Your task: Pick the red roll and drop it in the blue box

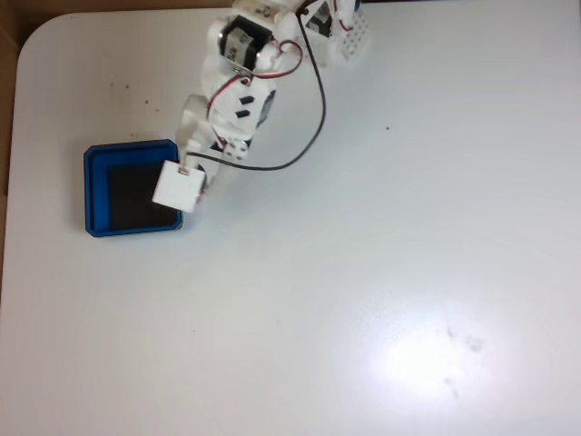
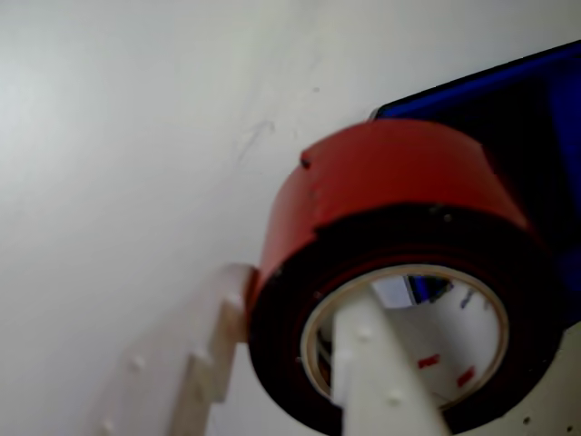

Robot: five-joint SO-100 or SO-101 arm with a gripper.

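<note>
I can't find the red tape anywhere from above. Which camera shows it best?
The wrist view: the red roll looms close, one white finger through its open centre, another outside, the blue box behind. In the fixed view the arm over the box's edge hides the roll.

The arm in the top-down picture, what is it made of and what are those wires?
The arm is built of white plastic segments with black motor blocks set into them. Thin red wires loop near its upper joints, and one long black cable hangs off it in a wide curve. In the wrist view the hand's fingers are white plastic with small bumps.
</note>
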